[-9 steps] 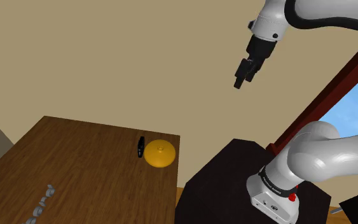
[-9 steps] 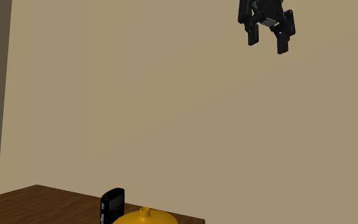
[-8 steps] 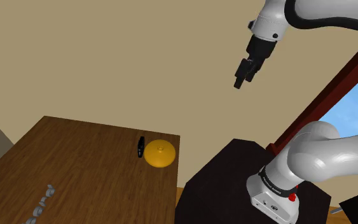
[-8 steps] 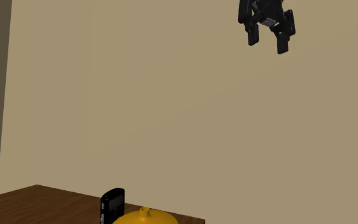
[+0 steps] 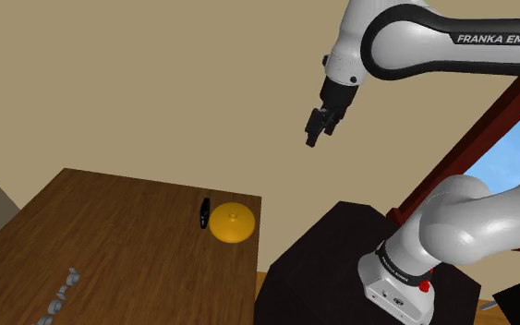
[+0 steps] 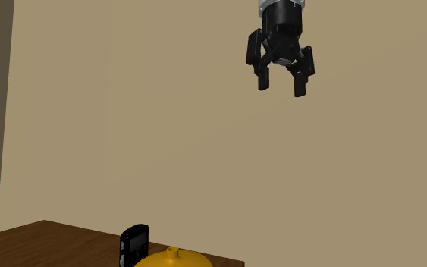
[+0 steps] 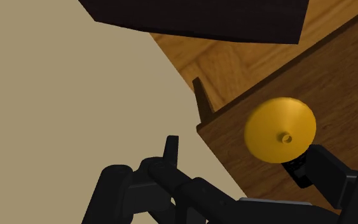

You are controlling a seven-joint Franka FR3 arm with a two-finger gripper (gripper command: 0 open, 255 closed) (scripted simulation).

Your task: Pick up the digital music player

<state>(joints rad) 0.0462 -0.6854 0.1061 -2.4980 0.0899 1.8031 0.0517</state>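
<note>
Music player [image 5: 205, 213] — small, black, flat slab, standing upright on its edge on wooden table [image 5: 110, 240], close to table's far right corner as seen in shoulder view. Edge-on there, a thin dark sliver. Turned broadside in second exterior view [image 6: 134, 245], rounded top, greyish panel on its face. Untouched, nothing gripping it.

Just beside it, on shoulder view's right: yellow domed disc [image 5: 231, 222] with small knob at centre, lying flat on table. Touching player or only close — cannot tell. In wrist view, disc [image 7: 280, 130] sitting near table corner, with a dark bit at its rim partly hidden behind one finger; hard to tell what that is.

Further off, at shoulder view's lower left, grey chain-like thing [image 5: 59, 300] lying on table, well apart from player and disc.

Gripper [image 6: 281, 87] high above table, well apart from player, up and to second exterior view's right of it. Fingers [image 6: 262, 80] spread apart, pointing down, empty, plain beige wall [image 6: 128, 114] showing between them.

White arm [image 5: 415, 42] reaching in from shoulder view's upper right, lettered FRANKA EMIKA. Base on dark box stand [image 5: 322, 268] at lower right, next to table's edge. Dark red window frame [image 5: 475, 138] behind, blue beyond it. Wooden floor [image 7: 234, 63] between stand and table in wrist view.
</note>
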